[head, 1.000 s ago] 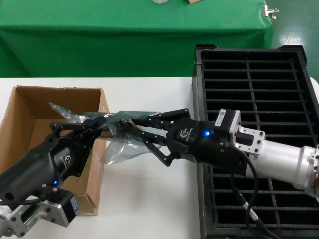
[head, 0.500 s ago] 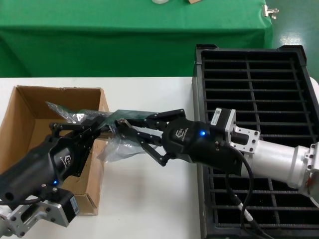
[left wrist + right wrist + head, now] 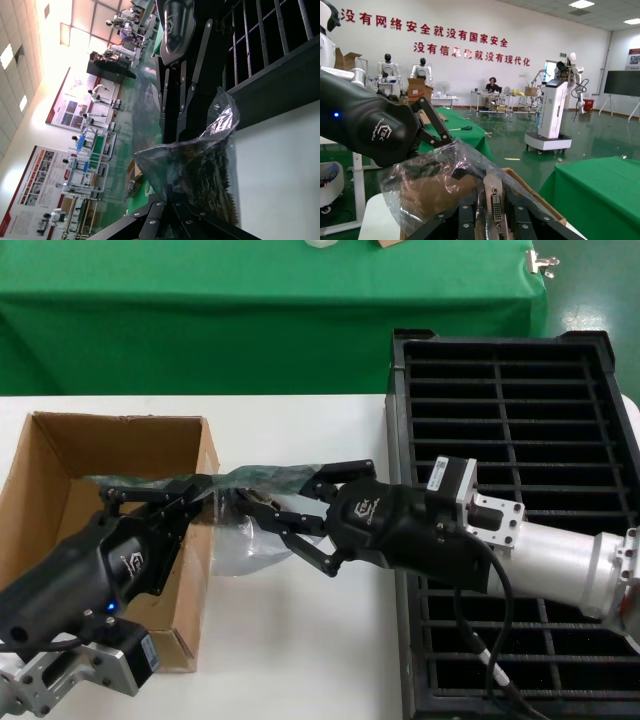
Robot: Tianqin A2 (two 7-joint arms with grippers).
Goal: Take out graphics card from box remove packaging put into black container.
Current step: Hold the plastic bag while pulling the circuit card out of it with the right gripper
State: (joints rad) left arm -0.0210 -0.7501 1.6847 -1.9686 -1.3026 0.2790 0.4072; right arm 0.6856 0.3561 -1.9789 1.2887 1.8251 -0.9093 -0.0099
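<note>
My left gripper [image 3: 208, 492] is shut on one end of the crinkly translucent packaging [image 3: 238, 543], held over the right wall of the brown box [image 3: 55, 465]. My right gripper [image 3: 258, 496] faces it from the right and is shut on the graphics card [image 3: 268, 476]. The card's silver bracket [image 3: 496, 204], with a connector, sits between the fingers in the right wrist view. The bag [image 3: 432, 180] drapes over the card there. In the left wrist view the bag [image 3: 197, 167] hangs from my left gripper [image 3: 173, 204], with the right gripper [image 3: 176, 102] beyond. The black container [image 3: 520, 430] stands at the right.
White table [image 3: 300, 640] lies under both grippers. A green-draped table [image 3: 250, 320] runs along the back. The box's corner [image 3: 540, 200] shows behind the bracket in the right wrist view. The right arm's silver body [image 3: 560, 560] lies across the crate's near slots.
My right gripper has moved a little left toward the left gripper. The raised bag end over the box has dropped flatter, and the hanging part has sagged closer to the table.
</note>
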